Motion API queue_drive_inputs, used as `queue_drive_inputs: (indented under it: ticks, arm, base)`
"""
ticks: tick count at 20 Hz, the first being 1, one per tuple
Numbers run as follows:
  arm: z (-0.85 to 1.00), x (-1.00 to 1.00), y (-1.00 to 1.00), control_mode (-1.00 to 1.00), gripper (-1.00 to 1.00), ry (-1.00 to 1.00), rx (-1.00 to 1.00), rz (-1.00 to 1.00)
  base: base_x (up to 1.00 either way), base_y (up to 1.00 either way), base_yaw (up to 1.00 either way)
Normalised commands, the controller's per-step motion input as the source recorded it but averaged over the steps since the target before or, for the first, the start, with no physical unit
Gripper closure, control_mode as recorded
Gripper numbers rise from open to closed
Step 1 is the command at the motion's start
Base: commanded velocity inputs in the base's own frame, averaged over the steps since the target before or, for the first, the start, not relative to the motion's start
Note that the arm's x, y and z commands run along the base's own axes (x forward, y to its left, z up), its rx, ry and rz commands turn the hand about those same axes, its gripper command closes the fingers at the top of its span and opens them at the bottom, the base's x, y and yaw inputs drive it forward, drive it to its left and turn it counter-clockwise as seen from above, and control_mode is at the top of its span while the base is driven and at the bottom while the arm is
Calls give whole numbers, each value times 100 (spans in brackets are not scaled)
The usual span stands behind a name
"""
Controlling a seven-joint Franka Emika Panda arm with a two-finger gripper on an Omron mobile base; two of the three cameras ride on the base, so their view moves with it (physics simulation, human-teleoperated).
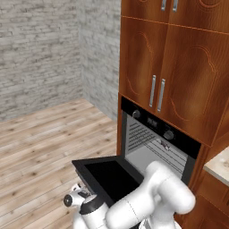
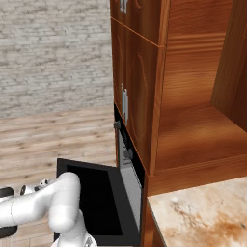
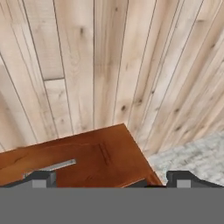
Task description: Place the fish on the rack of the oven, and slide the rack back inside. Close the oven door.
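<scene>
Oven [image 1: 152, 134] gaping, door partway down.
Black oven door [image 1: 109, 176] slants outward, dark glass upward; wire rack [image 1: 154, 147] inside the cavity; gripper [image 3: 111, 177] spread wide, empty.

The white Franka arm with dark joints [image 1: 152, 199] is folded low, its elbow raised and the forearm carried down and to the left. The two-finger gripper [image 3: 109, 178] is held with its jaws set wide apart; nothing is seen between the small dark finger tips [image 3: 41, 178].
</scene>
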Motion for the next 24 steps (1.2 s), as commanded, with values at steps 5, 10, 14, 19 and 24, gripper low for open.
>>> queue_drive_inputs:
  ticks: [5,10,14,19,24]
  arm:
    - [-100,19,-5,-100,-100,-8,-25,3]
    - [-90,0,-62,-100,-100,-5,-33,0]
    - [-21,-18,-99,-100,-100,-24,-30,0]
    - [1,-49,-100,-100,-100,-39,-20,-6]
    - [14,-53,-100,-100,-100,-34,-14,-10]
  base:
    - [0,0,0]
    - [0,0,0]
    - [0,0,0]
    - [0,0,0]
    - [0,0,0]
